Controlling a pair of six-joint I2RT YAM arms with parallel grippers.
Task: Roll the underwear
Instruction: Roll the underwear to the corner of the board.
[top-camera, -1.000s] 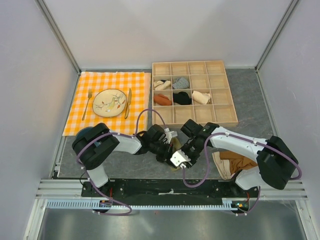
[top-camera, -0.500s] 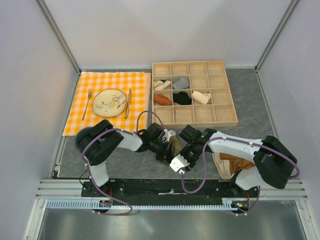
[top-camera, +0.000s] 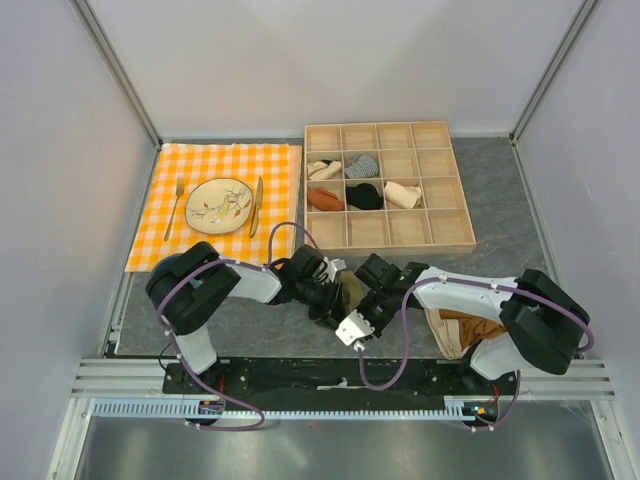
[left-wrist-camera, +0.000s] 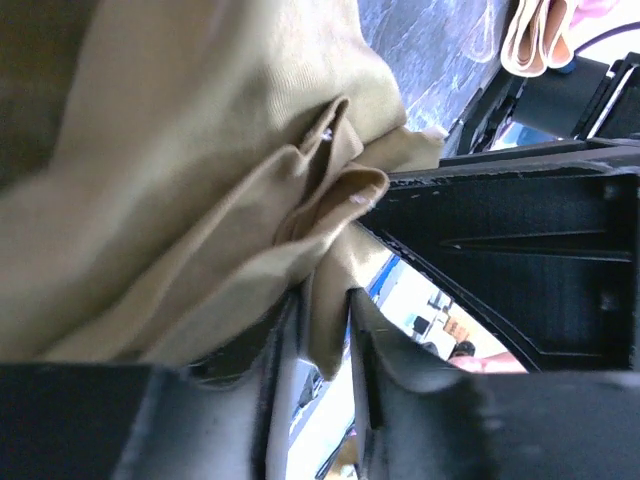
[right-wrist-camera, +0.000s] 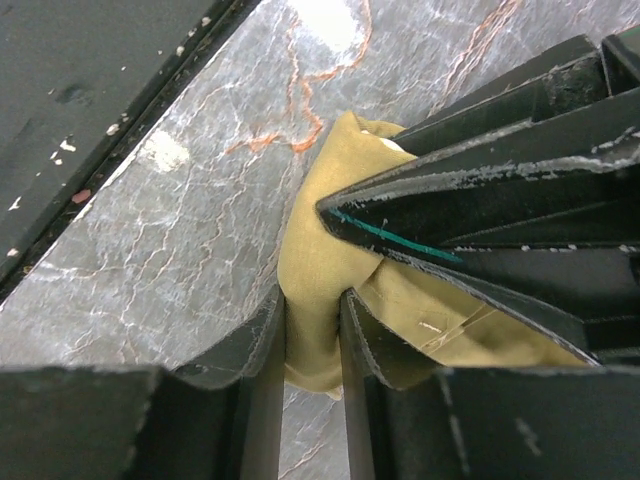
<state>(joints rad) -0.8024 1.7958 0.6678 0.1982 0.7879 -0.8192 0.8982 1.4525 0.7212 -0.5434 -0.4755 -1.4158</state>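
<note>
Right hand (right-wrist-camera: 312, 318) — pinching the underwear (right-wrist-camera: 325, 220).

One underwear (right-wrist-camera: 320, 250), plate (top-camera: 219, 205), fork (top-camera: 174, 207), knife (top-camera: 256, 205); five rolled garments (top-camera: 365, 196).

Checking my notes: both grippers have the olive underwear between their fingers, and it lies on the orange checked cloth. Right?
Not quite. The underwear lies on the grey table, not the checked cloth, as the top view shows. Both the left gripper and right gripper do have it between their fingers.

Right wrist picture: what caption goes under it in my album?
The right arm's fingers pinch a fold of the olive-khaki underwear above the grey marbled table.
</note>
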